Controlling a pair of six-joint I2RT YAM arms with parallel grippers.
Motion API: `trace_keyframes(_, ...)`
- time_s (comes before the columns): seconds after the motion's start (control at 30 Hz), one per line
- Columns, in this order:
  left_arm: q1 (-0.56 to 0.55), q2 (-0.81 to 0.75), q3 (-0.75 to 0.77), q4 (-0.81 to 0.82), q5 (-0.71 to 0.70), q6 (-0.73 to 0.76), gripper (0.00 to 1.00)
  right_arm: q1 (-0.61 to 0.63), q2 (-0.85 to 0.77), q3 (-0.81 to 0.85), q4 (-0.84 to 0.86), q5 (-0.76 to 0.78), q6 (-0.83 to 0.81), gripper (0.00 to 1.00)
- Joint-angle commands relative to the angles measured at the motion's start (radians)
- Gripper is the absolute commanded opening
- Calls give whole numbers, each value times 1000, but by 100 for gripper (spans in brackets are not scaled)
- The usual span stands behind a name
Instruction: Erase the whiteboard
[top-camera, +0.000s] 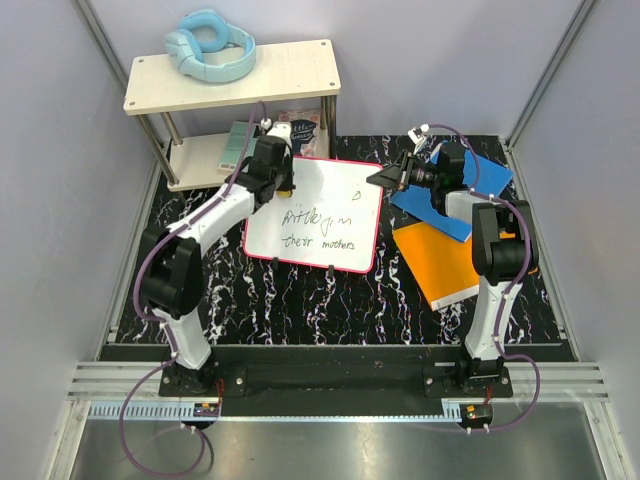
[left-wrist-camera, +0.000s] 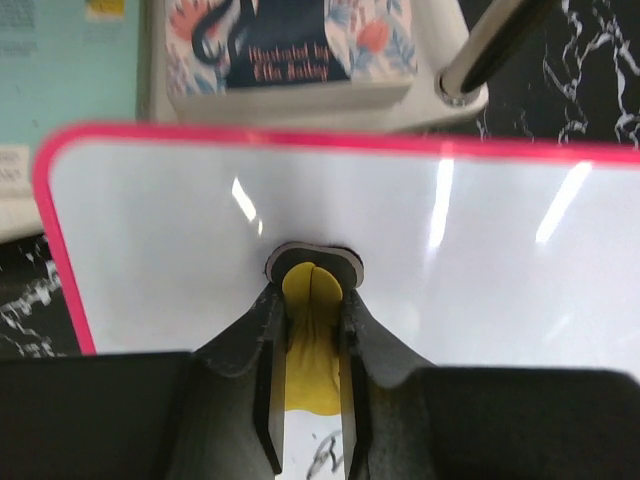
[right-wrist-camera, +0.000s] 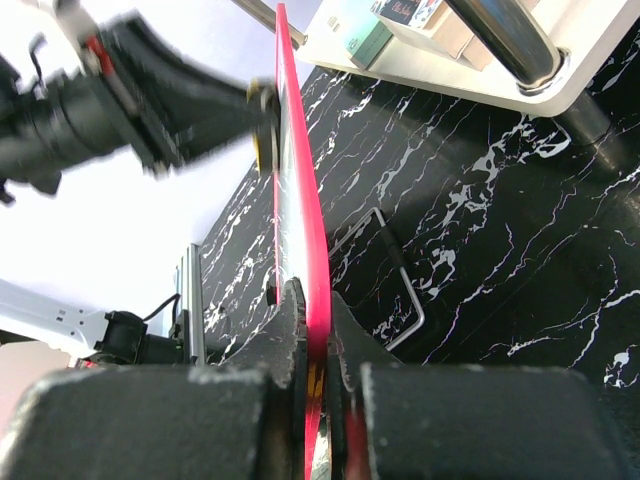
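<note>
The whiteboard (top-camera: 335, 195), white with a red-pink border, stands at a slant mid-table with dark handwriting (top-camera: 315, 230) across its lower half. My left gripper (top-camera: 286, 186) is shut on a small yellow eraser (left-wrist-camera: 313, 290), whose dark pad rests on the bare upper left of the whiteboard (left-wrist-camera: 470, 250); a bit of handwriting (left-wrist-camera: 325, 460) shows just behind the fingers. My right gripper (top-camera: 388, 177) is shut on the board's upper right edge; in the right wrist view the red rim (right-wrist-camera: 298, 200) runs straight between that gripper (right-wrist-camera: 318, 325). The blurred left gripper (right-wrist-camera: 170, 105) shows there too.
A light wooden shelf (top-camera: 290, 70) stands at the back left with blue headphones (top-camera: 210, 45) on top and books (left-wrist-camera: 290, 45) on its lower level, close to the board's top edge. A blue book (top-camera: 485, 185) and an orange book (top-camera: 440, 262) lie right of the board. A wire stand (right-wrist-camera: 400, 290) sits behind it.
</note>
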Motion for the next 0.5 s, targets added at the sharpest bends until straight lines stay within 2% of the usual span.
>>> trace_keyframes(0.0, -82, -18, -167, -79, 9, -92, 0, 61, -38, -23, 13, -124, -182, 0)
trace_keyframes(0.2, -202, -18, -253, -47, -32, -179, 0, 64, -44, -29, 13, -118, -184, 0)
trace_keyframes(0.3, -283, 46, -190, -50, -49, -184, 0, 69, -46, -32, 11, -113, -185, 0)
trace_keyframes(0.47, -401, 181, 57, -93, -95, -178, 0, 70, -52, -35, 5, -110, -190, 0)
